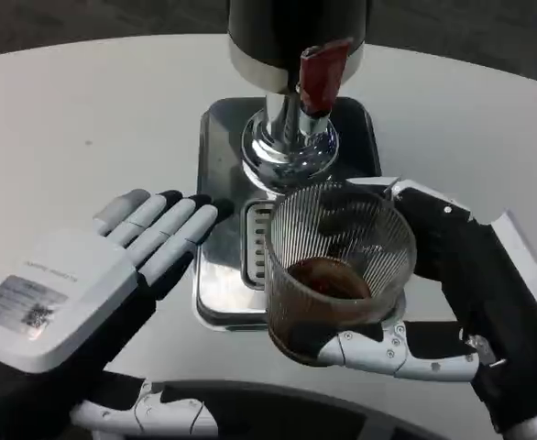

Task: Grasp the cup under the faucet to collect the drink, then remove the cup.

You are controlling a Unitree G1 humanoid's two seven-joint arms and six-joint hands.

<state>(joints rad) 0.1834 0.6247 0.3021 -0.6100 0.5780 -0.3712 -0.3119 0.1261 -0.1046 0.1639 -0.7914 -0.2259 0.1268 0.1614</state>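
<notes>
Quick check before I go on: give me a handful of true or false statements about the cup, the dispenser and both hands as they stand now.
1. The right hand holds the ribbed glass cup. True.
2. The cup is empty. False: dark drink sits in its bottom.
3. The left hand grips the red tap lever. False: it lies open beside the steel drip tray, fingers stretched out, holding nothing.
4. The cup stands upright on the table. False: it is tilted toward the camera in the hand.
5. The dispenser stands on the drip tray. True.
</notes>
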